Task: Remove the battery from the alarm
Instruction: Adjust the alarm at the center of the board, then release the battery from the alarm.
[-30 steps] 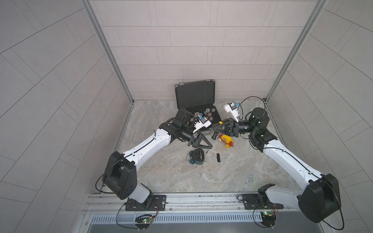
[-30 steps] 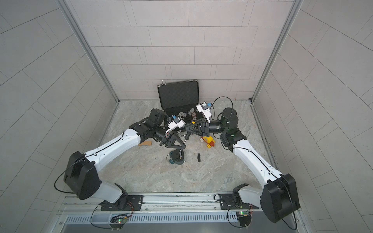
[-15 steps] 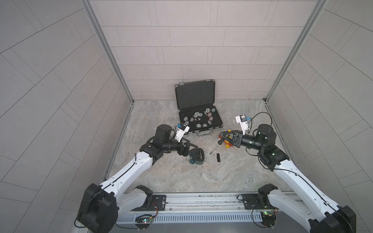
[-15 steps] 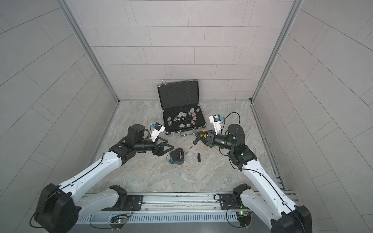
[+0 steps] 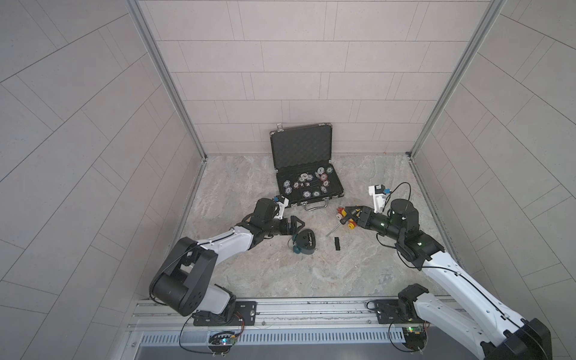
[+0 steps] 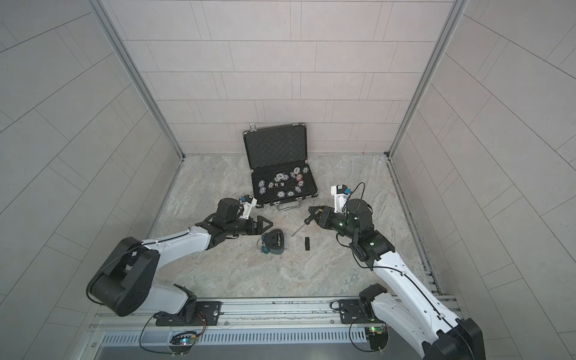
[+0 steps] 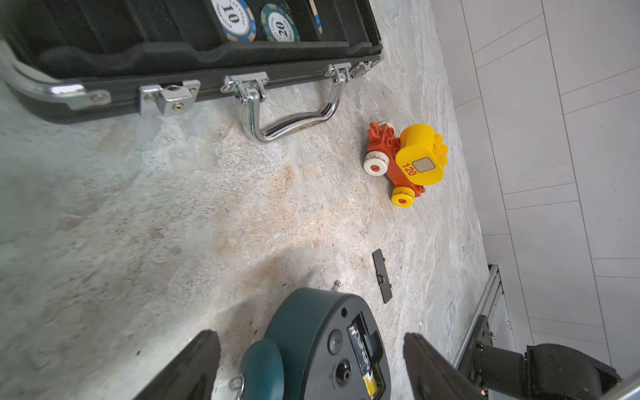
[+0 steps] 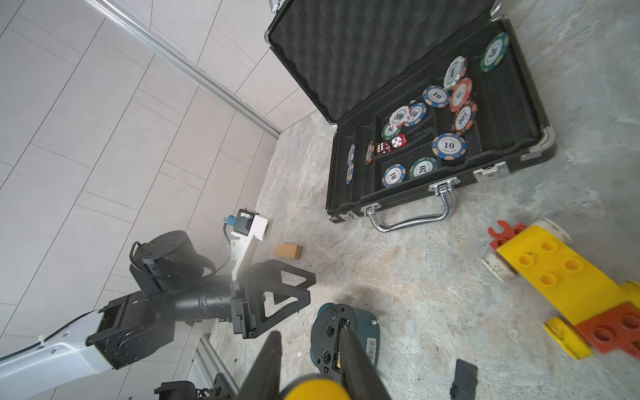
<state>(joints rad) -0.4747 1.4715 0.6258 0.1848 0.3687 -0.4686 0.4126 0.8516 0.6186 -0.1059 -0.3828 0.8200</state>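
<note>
Tabletop point(image 5: 280, 274): grey stone pattern. Case point(image 5: 300, 149) open at the rear, lid upright, chips point(image 8: 449, 145) loose inside

Left hand point(image 5: 300, 225): fingers spread wide, nothing between them; low, just beside the alarm on its far-left side, not touching

Right hand point(image 6: 313, 212): closed on the screwdriver point(image 6: 308, 220) handle; shaft slants down toward the tabletop and the alarm, tip clear of both

Alarm point(image 5: 305, 242): mid-tabletop between the two hands, dial down, dark back up, bells point(image 7: 263, 363) toward the left hand. Battery bay uncovered

Toy train point(image 7: 405, 162): on the tabletop by the right hand

Cover point(image 5: 336, 243): flat black strip on the tabletop, right of the alarm, apart from it

Battery point(image 7: 362, 356): seated in the bay in the alarm's back. Long axis lies flat, roughly front to back, along the body edge facing the cover. Gold end points toward the rail; dark end toward the case
</note>
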